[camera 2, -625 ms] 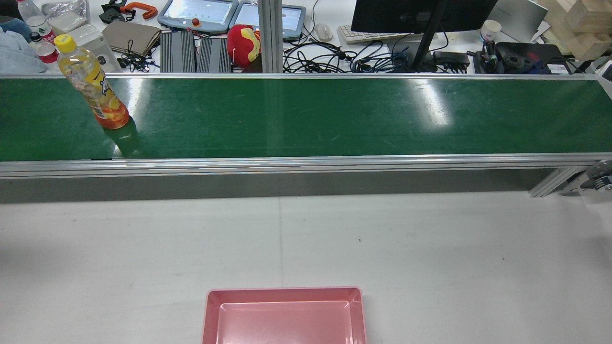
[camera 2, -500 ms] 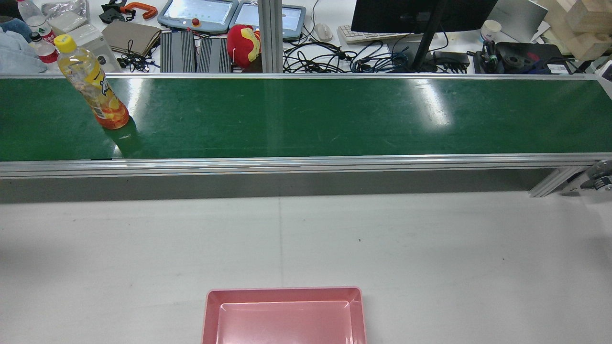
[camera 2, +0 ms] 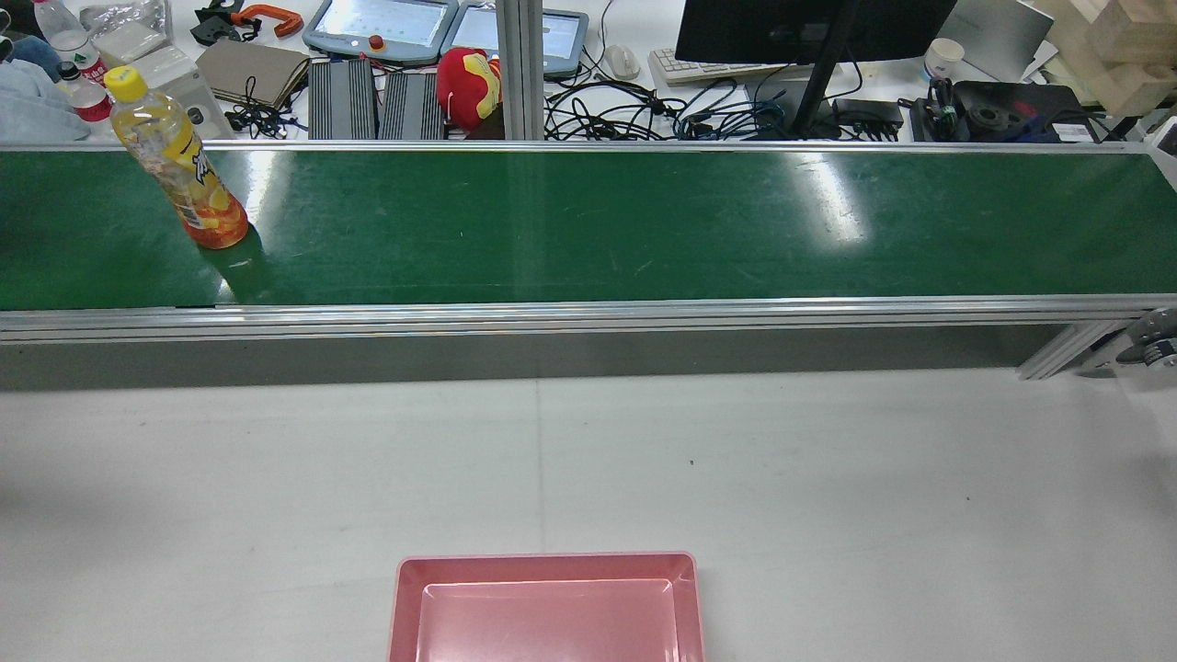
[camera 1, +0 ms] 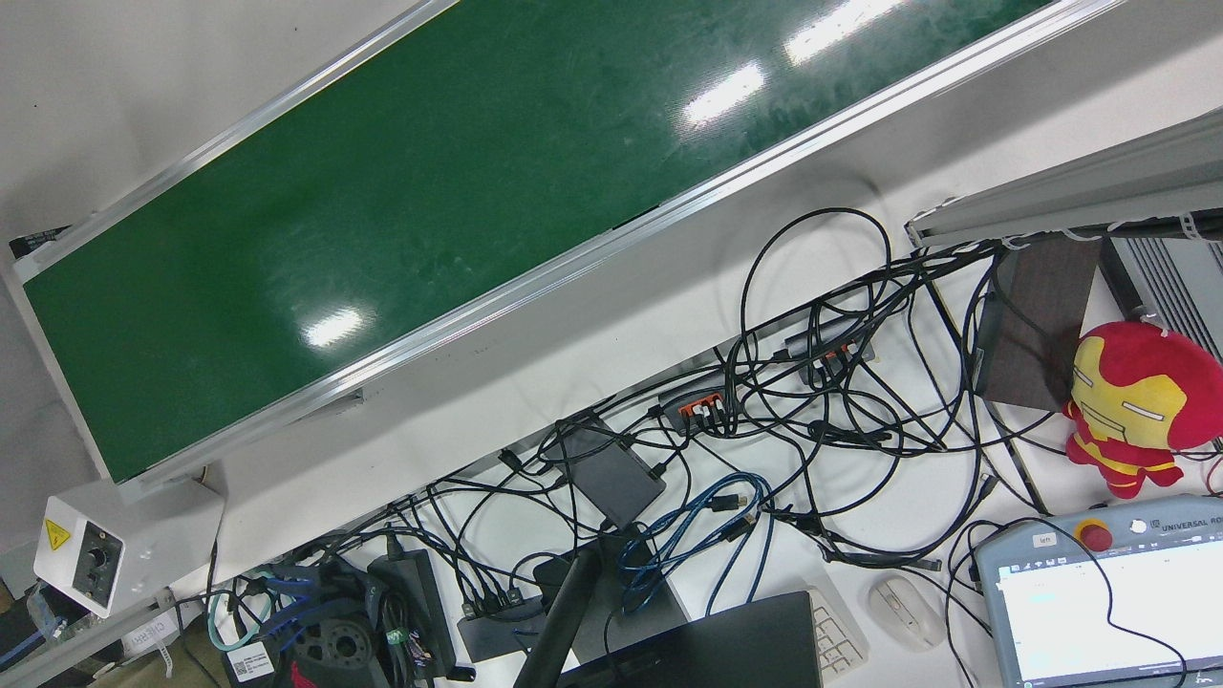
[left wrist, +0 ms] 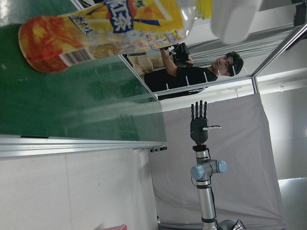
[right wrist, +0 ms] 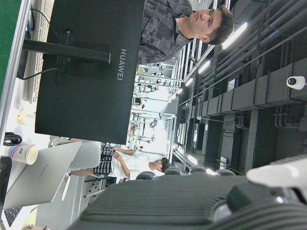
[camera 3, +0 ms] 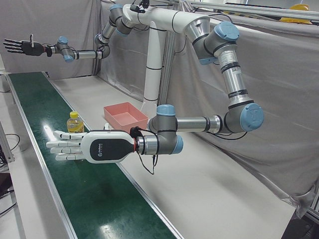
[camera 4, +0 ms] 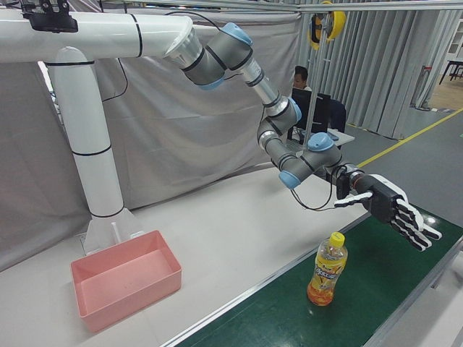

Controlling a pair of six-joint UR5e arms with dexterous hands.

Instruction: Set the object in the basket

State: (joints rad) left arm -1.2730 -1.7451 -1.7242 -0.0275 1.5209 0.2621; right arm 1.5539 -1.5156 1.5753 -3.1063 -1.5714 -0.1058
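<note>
Both hands, left hand [camera 3: 99, 147] and right hand [camera 3: 22, 47], hover flat, fingers spread, empty, above belt [camera 3: 94, 196].

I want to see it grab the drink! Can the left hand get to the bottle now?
Probably yes. The left hand is open and hovers close above the upright bottle on the green belt, with nothing between them.

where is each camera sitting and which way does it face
Front view: overhead, on the belt and desk cables; no arm.
Rear view: high behind, over the pink basket to the bottle; no arm.
Left-front view: along the belt; left hand near, right hand far.
Right-front view: facing the pedestal; left hand above the bottle.
Left hand view: sideways, close on the bottle.
Right hand view: sideways, toward a monitor.
Bottle shared by four views.
</note>
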